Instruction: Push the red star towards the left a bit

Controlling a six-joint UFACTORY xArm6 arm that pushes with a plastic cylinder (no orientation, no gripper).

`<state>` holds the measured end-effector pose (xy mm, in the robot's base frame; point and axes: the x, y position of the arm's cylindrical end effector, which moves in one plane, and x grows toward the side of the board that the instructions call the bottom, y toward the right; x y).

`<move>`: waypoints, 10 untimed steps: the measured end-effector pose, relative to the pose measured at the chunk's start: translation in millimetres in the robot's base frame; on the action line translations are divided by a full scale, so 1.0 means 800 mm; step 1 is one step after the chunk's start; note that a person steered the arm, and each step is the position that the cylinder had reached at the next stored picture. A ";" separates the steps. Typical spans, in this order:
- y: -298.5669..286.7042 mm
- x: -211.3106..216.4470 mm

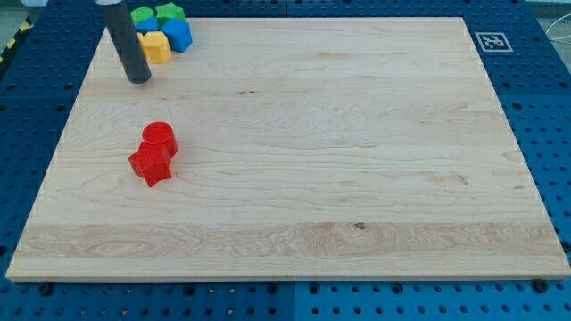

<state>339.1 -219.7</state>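
The red star (151,165) lies on the wooden board (357,160) at the view's left, a little below the middle. A red cylinder (160,138) touches it on its upper right side. My tip (138,78) rests on the board near the view's top left, well above both red blocks and apart from them. The dark rod rises from it toward the view's top edge.
A cluster of blocks sits at the view's top left, just right of the rod: a yellow block (155,46), a blue block (177,35), a green star (169,12) and a green and blue block (142,18). A fiducial tag (491,41) is at the top right corner.
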 end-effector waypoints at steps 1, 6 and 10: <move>-0.010 0.002; 0.091 0.068; 0.151 0.170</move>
<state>475.2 -99.1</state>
